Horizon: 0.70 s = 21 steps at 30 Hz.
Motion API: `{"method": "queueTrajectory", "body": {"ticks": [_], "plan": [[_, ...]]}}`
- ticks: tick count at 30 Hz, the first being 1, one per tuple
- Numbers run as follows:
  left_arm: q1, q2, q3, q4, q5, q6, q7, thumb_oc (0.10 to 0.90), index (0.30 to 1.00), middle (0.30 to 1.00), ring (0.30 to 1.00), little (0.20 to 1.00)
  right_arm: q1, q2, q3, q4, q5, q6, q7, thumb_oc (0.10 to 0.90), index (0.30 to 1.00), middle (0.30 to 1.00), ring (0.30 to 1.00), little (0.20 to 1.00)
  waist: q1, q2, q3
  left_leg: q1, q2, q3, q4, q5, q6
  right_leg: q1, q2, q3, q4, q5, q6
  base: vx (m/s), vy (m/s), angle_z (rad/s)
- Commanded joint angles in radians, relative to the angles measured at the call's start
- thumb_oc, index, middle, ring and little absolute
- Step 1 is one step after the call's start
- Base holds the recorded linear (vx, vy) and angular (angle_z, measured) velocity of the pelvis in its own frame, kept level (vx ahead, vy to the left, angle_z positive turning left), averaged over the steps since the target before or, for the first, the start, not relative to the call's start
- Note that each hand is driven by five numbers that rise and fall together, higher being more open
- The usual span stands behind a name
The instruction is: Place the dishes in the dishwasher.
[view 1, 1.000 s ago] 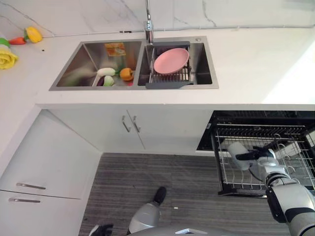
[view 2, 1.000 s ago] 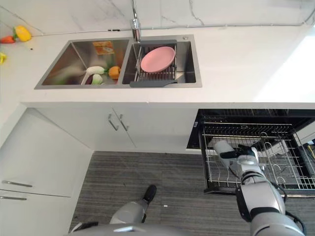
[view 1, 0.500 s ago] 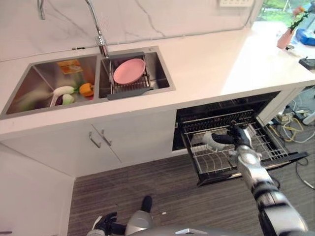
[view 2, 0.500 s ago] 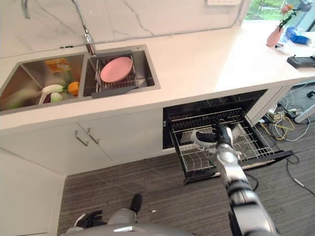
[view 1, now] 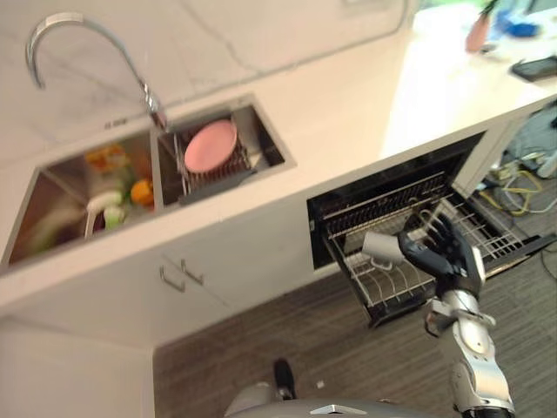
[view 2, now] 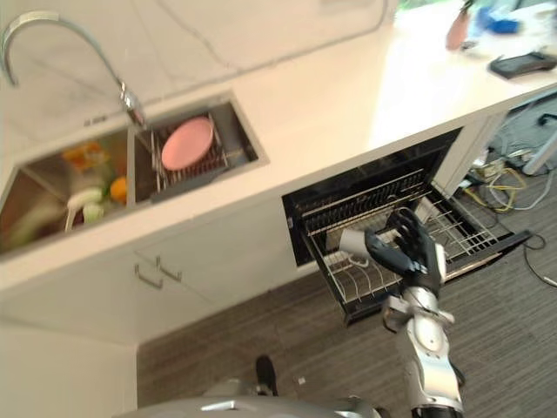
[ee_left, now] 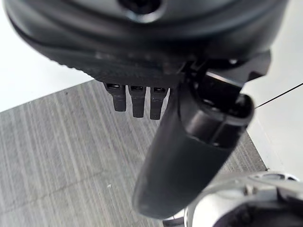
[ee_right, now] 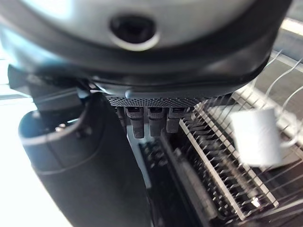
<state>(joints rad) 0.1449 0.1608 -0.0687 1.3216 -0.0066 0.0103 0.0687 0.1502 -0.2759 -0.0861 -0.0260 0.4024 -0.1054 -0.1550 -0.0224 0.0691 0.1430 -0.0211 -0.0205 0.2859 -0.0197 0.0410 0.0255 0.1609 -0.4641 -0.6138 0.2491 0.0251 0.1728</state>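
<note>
A white cup [view 1: 378,248] lies on its side in the pulled-out wire rack [view 1: 487,233] of the open dishwasher; the right wrist view shows the cup [ee_right: 258,135] resting on the tines. My right hand [view 1: 442,255] hovers just right of the cup, open, its fingers spread and apart from it. A pink plate [view 1: 211,144] leans in the drying rack in the sink's right basin [view 1: 265,144]. My left hand [ee_left: 189,142] hangs open over the grey floor with nothing in it.
The sink's left basin [view 1: 61,205] holds several toy vegetables, and a curved faucet [view 1: 83,39] rises behind it. White cabinet doors [view 1: 187,274] stand left of the dishwasher. A vase [view 1: 477,30] and a dark flat object [view 1: 535,68] sit on the counter's far right.
The camera has swung, so the whole picture has shifted. My right hand has let go of the white cup, which now lies in the rack, and its fingers have spread.
</note>
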Motion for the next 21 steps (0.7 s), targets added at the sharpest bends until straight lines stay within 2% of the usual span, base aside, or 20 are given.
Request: {"method": "queueTrajectory", "body": {"ticks": [1, 2, 3, 4, 5, 6, 7, 8, 10, 11, 13, 14, 16, 17, 19, 21], "plan": [[-0.035, 0.075, -0.023, -0.027, 0.014, -0.001, 0.007, 0.8, 0.9, 0.9, 0.9, 0.9, -0.213, -0.031, 0.015, -0.103, 0.073, -0.156, 0.069, 0.8, 0.9, 0.9, 0.9, 0.9, 0.018, -0.014, -0.033, 0.103, -0.003, -0.035, -0.029, -0.125, 0.0, -0.091, -0.122, 0.036, 0.142, 0.14, 0.06, 0.12, 0.238, 0.33], [-0.045, 0.083, -0.03, -0.053, 0.011, 0.0, -0.002, 0.8, 0.9, 0.9, 0.9, 0.9, -0.218, -0.028, 0.037, -0.16, 0.081, -0.152, 0.088, 0.8, 0.9, 0.9, 0.9, 0.9, -0.003, -0.011, -0.03, 0.129, -0.014, -0.058, -0.032, -0.133, 0.014, -0.141, -0.066, 0.121, 0.204, 0.088, 0.044, 0.12, 0.227, 0.29], [-0.044, 0.083, -0.03, -0.054, 0.011, 0.0, -0.002, 0.8, 0.9, 0.9, 0.9, 0.9, -0.216, -0.027, 0.038, -0.162, 0.081, -0.15, 0.088, 0.8, 0.9, 0.9, 0.9, 0.9, 0.0, -0.01, -0.03, 0.13, -0.012, -0.055, -0.034, -0.134, 0.013, -0.145, -0.065, 0.125, 0.207, 0.085, 0.043, 0.13, 0.155, 0.27], [-0.045, 0.085, -0.031, -0.07, 0.008, -0.001, -0.003, 0.8, 0.9, 0.9, 0.9, 0.9, -0.22, -0.031, 0.039, -0.175, 0.081, -0.155, 0.091, 0.8, 0.9, 0.9, 0.9, 0.9, -0.004, -0.006, -0.033, 0.143, -0.013, -0.065, -0.04, -0.137, 0.016, -0.169, -0.02, 0.166, 0.214, 0.046, 0.032, 0.1, 0.063, 0.3], [-0.049, 0.087, -0.044, -0.079, 0.009, -0.004, -0.001, 0.8, 0.9, 0.9, 0.9, 0.9, -0.229, -0.04, 0.047, -0.191, 0.073, -0.158, 0.093, 0.8, 0.9, 0.9, 0.9, 0.9, -0.015, -0.005, -0.034, 0.15, -0.013, -0.082, -0.041, -0.135, 0.017, -0.195, 0.046, 0.211, 0.199, -0.018, 0.004, 0.06, 0.059, 0.35], [-0.059, 0.083, -0.048, -0.081, 0.006, -0.003, -0.003, 0.8, 0.9, 0.9, 0.9, 0.9, -0.237, -0.045, 0.056, -0.215, 0.069, -0.157, 0.093, 0.8, 0.9, 0.9, 0.9, 0.9, -0.024, -0.002, -0.028, 0.142, -0.004, -0.083, -0.034, -0.117, 0.016, -0.242, 0.107, 0.247, 0.181, -0.03, -0.028, 0.05, 0.007, 0.32], [-0.074, 0.082, -0.056, -0.076, 0.003, -0.003, -0.004, 0.8, 0.9, 0.9, 0.9, 0.9, -0.245, -0.047, 0.065, -0.232, 0.067, -0.162, 0.09, 0.8, 0.9, 0.9, 0.9, 0.9, -0.038, -0.008, -0.024, 0.145, -0.007, -0.106, -0.028, -0.116, 0.014, -0.263, 0.175, 0.295, 0.129, -0.066, -0.043, 0.05, -0.059, 0.35], [-0.086, 0.078, -0.066, -0.068, 0.012, 0.0, -0.011, 0.8, 0.9, 0.9, 0.9, 0.9, -0.254, -0.046, 0.081, -0.244, 0.072, -0.167, 0.091, 0.8, 0.9, 0.9, 0.9, 0.9, -0.051, -0.018, -0.02, 0.156, -0.015, -0.128, -0.03, -0.119, 0.01, -0.283, 0.243, 0.345, 0.06, -0.073, -0.051, 0.12, -0.066, 0.4], [-0.097, 0.074, -0.079, -0.063, 0.038, 0.003, -0.018, 0.8, 0.9, 0.9, 0.9, 0.9, -0.256, -0.05, 0.096, -0.253, 0.07, -0.167, 0.097, 0.8, 0.9, 0.9, 0.9, 0.9, -0.068, -0.028, -0.017, 0.167, -0.024, -0.163, -0.031, -0.124, 0.01, -0.311, 0.309, 0.427, 0.009, -0.055, -0.041, 0.14, -0.058, 0.58], [-0.106, 0.072, -0.089, -0.057, 0.07, 0.007, -0.031, 0.8, 0.9, 0.9, 0.9, 0.9, -0.25, -0.069, 0.12, -0.252, 0.057, -0.157, 0.117, 0.8, 0.9, 0.9, 0.9, 0.9, -0.068, -0.042, -0.028, 0.168, -0.033, -0.179, -0.036, -0.122, 0.01, -0.3, 0.347, 0.448, -0.035, -0.044, -0.054, 0.14, -0.068, 0.73], [-0.103, 0.074, -0.1, -0.059, 0.094, 0.007, -0.046, 0.8, 0.9, 0.9, 0.9, 0.9, -0.261, -0.094, 0.152, -0.231, 0.056, -0.143, 0.142, 0.8, 0.9, 0.9, 0.9, 0.9, -0.05, -0.041, -0.033, 0.166, -0.027, -0.173, -0.041, -0.117, 0.007, -0.294, 0.33, 0.364, -0.035, -0.035, -0.059, 0.09, -0.07, 0.69], [-0.103, 0.074, -0.1, -0.059, 0.095, 0.007, -0.046, 0.8, 0.9, 0.9, 0.9, 0.9, -0.262, -0.094, 0.153, -0.23, 0.056, -0.144, 0.143, 0.8, 0.9, 0.9, 0.9, 0.9, -0.052, -0.041, -0.034, 0.165, -0.027, -0.175, -0.042, -0.116, 0.007, -0.294, 0.329, 0.362, -0.035, -0.035, -0.059, 0.05, -0.054, 0.42], [-0.097, 0.074, -0.115, -0.062, 0.118, 0.006, -0.057, 0.8, 0.9, 0.9, 0.9, 0.9, -0.258, -0.103, 0.169, -0.217, 0.063, -0.135, 0.161, 0.8, 0.9, 0.9, 0.9, 0.9, -0.048, -0.044, -0.044, 0.168, -0.026, -0.178, -0.043, -0.124, 0.0, -0.268, 0.316, 0.304, -0.059, -0.043, -0.051, 0.11, -0.1, -0.05], [-0.089, 0.072, -0.114, -0.064, 0.117, 0.008, -0.058, 0.8, 0.9, 0.9, 0.9, 0.9, -0.249, -0.104, 0.169, -0.199, 0.06, -0.13, 0.157, 0.8, 0.9, 0.9, 0.9, 0.9, -0.045, -0.049, -0.05, 0.175, -0.027, -0.186, -0.033, -0.136, -0.005, -0.24, 0.325, 0.311, -0.08, -0.053, -0.058, 0.19, -0.132, 0.01], [-0.081, 0.064, -0.099, -0.068, 0.087, 0.008, -0.051, 0.8, 0.9, 0.9, 0.9, 0.9, -0.237, -0.113, 0.167, -0.182, 0.059, -0.126, 0.159, 0.8, 0.9, 0.9, 0.9, 0.9, -0.04, -0.047, -0.062, 0.162, -0.028, -0.197, 0.034, -0.162, -0.013, -0.213, 0.331, 0.304, -0.11, -0.059, -0.069, 0.19, -0.112, 0.44], [-0.076, 0.054, -0.077, -0.062, 0.051, 0.013, -0.039, 0.8, 0.9, 0.9, 0.9, 0.9, -0.227, -0.128, 0.157, -0.177, 0.052, -0.124, 0.151, 0.8, 0.9, 0.9, 0.9, 0.9, -0.034, -0.051, -0.051, 0.111, -0.04, -0.196, 0.176, -0.18, -0.048, -0.174, 0.33, 0.294, -0.127, -0.077, -0.086, 0.14, -0.126, 0.39]]}}
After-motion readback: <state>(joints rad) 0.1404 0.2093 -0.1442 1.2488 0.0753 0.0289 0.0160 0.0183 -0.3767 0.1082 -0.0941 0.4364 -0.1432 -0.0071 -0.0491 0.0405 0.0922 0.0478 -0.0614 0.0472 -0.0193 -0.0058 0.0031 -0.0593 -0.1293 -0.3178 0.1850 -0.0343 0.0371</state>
